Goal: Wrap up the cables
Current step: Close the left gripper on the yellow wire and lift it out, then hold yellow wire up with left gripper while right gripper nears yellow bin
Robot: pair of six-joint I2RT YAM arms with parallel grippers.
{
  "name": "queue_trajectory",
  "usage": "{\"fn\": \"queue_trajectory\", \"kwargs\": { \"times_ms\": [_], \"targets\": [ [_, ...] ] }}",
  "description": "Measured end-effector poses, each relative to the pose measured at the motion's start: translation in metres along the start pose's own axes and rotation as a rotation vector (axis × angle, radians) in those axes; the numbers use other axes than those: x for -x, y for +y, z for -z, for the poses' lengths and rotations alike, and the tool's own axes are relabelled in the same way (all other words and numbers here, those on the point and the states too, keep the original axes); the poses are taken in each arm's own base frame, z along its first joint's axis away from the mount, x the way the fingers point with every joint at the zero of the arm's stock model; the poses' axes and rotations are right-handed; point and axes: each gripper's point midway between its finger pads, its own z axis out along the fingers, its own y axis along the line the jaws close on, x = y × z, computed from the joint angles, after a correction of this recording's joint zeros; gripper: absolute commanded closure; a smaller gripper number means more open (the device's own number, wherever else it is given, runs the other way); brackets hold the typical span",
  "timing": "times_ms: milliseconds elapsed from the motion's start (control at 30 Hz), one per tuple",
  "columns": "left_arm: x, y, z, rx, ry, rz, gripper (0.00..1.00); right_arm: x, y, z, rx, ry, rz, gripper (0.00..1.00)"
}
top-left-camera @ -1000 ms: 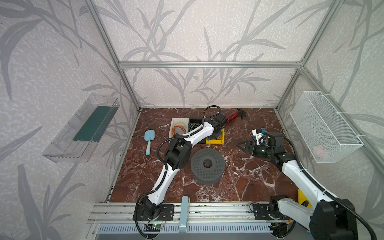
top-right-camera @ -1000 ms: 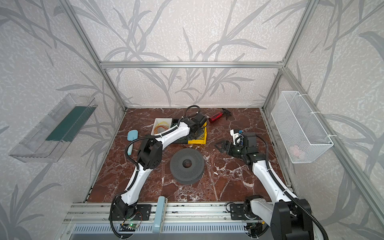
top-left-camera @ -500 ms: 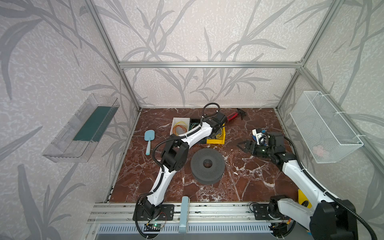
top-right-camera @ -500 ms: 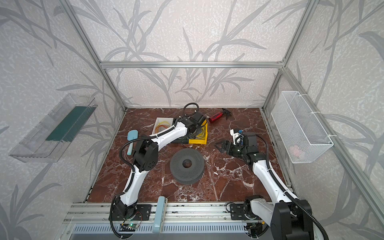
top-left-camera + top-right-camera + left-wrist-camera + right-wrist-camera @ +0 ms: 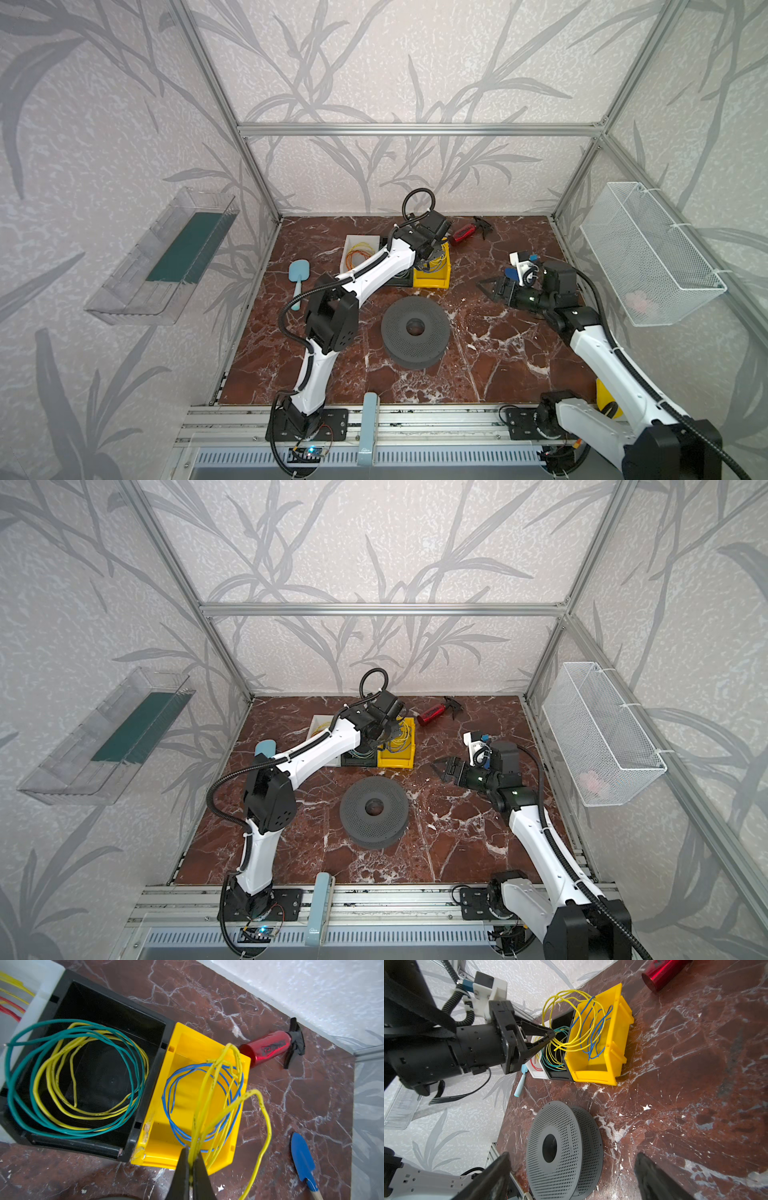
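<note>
The left pincer is clamped on the cables, whose loops spring from its tips over the yellow bin. The right pincer gapes wide and empty, well apart from them.

- The jaws of the left gripper, slightly apart one second earlier, have been brought fully together on the thin, bright yellow insulated wire above the yellow plastic bin.
- The black elbow joint of the left arm has been shifted toward the left wall and the near edge.
- The left wrist has been carried slightly toward the back wall.
</note>
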Motion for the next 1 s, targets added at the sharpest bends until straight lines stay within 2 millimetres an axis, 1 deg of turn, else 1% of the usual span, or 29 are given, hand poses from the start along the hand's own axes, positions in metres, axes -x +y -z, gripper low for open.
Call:
{"fn": "queue_trajectory", "kwargs": {
  "times_ms": [133, 267, 367, 467, 633, 767, 867, 1000],
  "targets": [
    [0.006, -0.007, 0.025, -0.054, 0.003, -0.028, 1.00, 0.006, 0.003, 0.002, -0.002, -0.016, 0.010, 0.09],
    [0.012, -0.007, 0.052, -0.095, -0.009, -0.066, 1.00, 0.008, 0.005, 0.003, 0.000, -0.022, 0.014, 0.09],
    [0.014, -0.005, 0.065, -0.118, -0.016, -0.101, 1.00, 0.008, 0.005, 0.003, 0.001, -0.024, 0.009, 0.09],
    [0.011, -0.005, 0.069, -0.136, -0.004, -0.133, 1.00, 0.009, 0.006, 0.003, 0.002, -0.026, 0.007, 0.09],
    [0.006, -0.009, 0.067, -0.176, 0.034, -0.157, 1.00, 0.007, 0.001, -0.001, -0.005, -0.012, -0.005, 0.10],
    [0.000, -0.003, 0.064, -0.179, 0.049, -0.163, 1.00, 0.008, -0.003, -0.007, -0.006, -0.006, -0.007, 0.10],
    [0.000, 0.004, 0.067, -0.172, 0.049, -0.167, 1.00, 0.009, -0.005, -0.017, 0.001, 0.003, 0.000, 0.10],
    [0.012, 0.009, 0.073, -0.185, 0.018, -0.152, 1.00, 0.000, -0.011, -0.041, 0.009, 0.058, -0.004, 0.11]
  ]
}}
